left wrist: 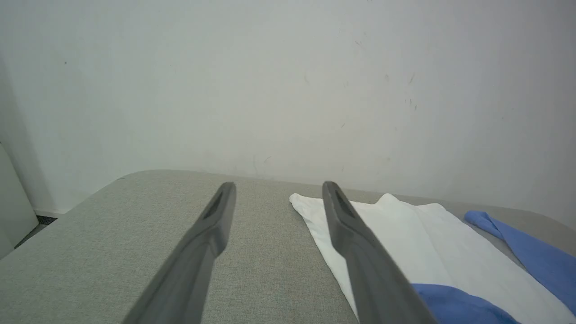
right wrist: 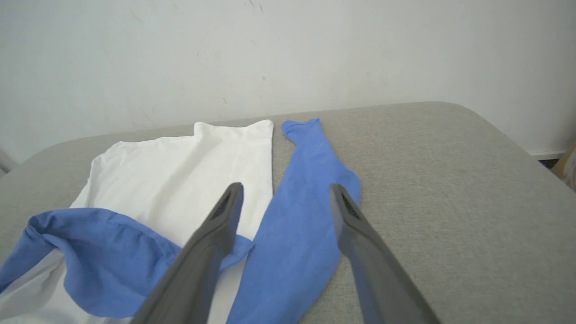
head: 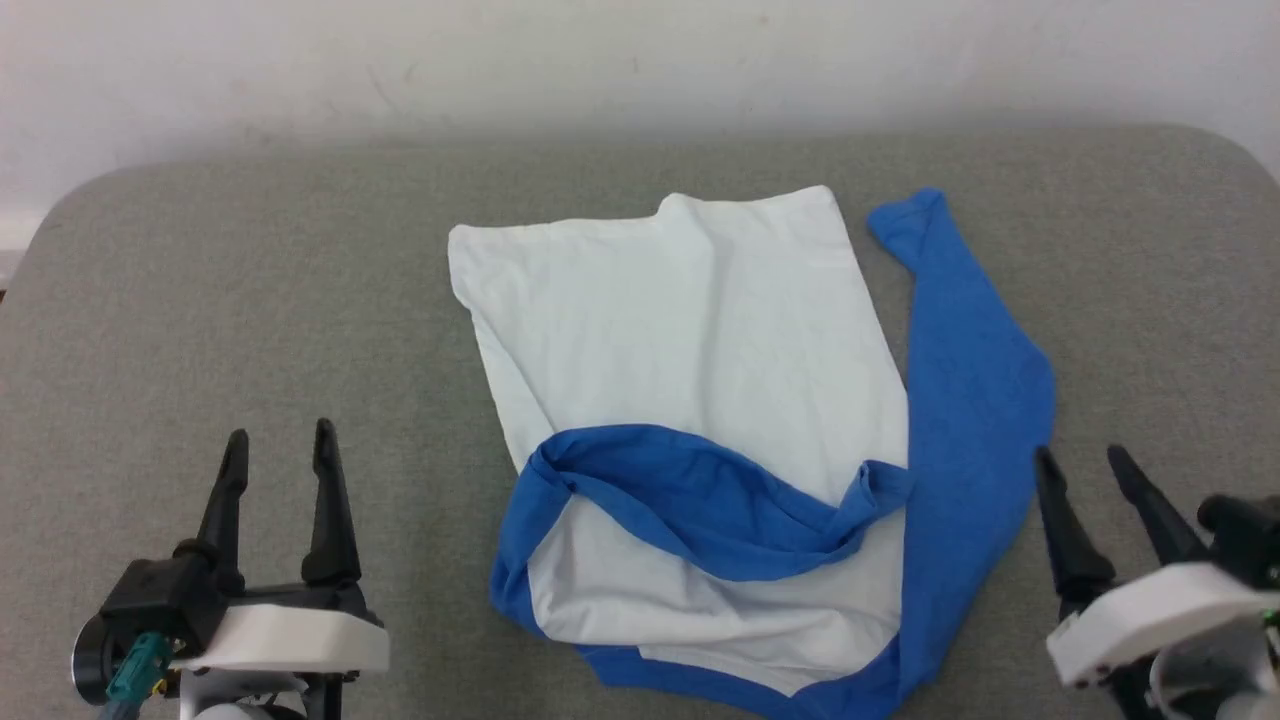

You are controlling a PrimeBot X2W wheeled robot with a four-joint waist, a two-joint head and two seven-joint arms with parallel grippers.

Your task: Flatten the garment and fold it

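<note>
garment partly spread on the grey padded surface, both grippers held open beside it

the garment (head: 700,330) is laid at the middle of the grey padded surface (head: 250,300). its white body is mostly smoothed, but the blue band (head: 700,490) is rumpled across the near part and a blue sleeve (head: 975,400) is thrown out to the right, so flattening is judged unfinished. the left gripper (head: 280,432) is held well apart on the garment's left, fingers spread and empty. the right gripper (head: 1078,455), likewise spread and empty, is poised just beside the sleeve's near edge, probably so that edge can be taken.
</note>
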